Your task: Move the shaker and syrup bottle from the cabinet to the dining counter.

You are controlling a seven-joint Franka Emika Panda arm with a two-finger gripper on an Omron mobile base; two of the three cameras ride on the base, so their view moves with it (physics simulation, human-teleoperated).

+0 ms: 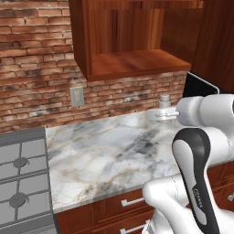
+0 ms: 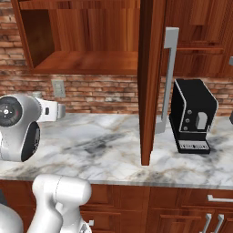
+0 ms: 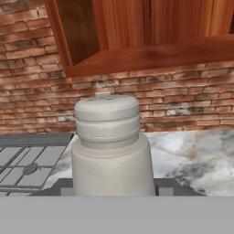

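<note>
The shaker (image 3: 112, 146) sits right up close in the hand view, a pale grey-white cylinder with a ribbed, stepped cap and a smooth, slightly wider body, matte like unglazed ceramic. Dark finger tips (image 3: 171, 186) flank its base on either side, so the gripper (image 3: 113, 189) is pinching the shaker, held up in the air with the brick wall and countertop behind it. From the left base view the shaker (image 1: 164, 101) peeks just above the white wrist, a small rounded top against the bricks, well above the marble. Behind and above it hangs the cabinet (image 1: 132, 36), reddish-brown wood with streaky vertical grain, its door swung wide and its shelf a flat bare plank. In the right base view that cabinet door (image 2: 148, 82) stands edge-on, a tall slab of wood, with the long silver bar handle (image 2: 167, 77) running down it. The wall is rough red brick (image 1: 36, 59) with pale mortar lines, and a grey outlet plate (image 1: 77, 96) is set into it. Below runs the kitchen countertop (image 1: 105, 155), glossy white-grey marble with dark and tan veining, over wooden drawers (image 1: 132, 205) with short silver pulls. At far left sits the stove (image 1: 20, 183), grey metal with a square grate and round burners. On the right stands a boxy black coffee machine (image 2: 193, 116), silver-edged, on the marble just beside the open door.
</note>
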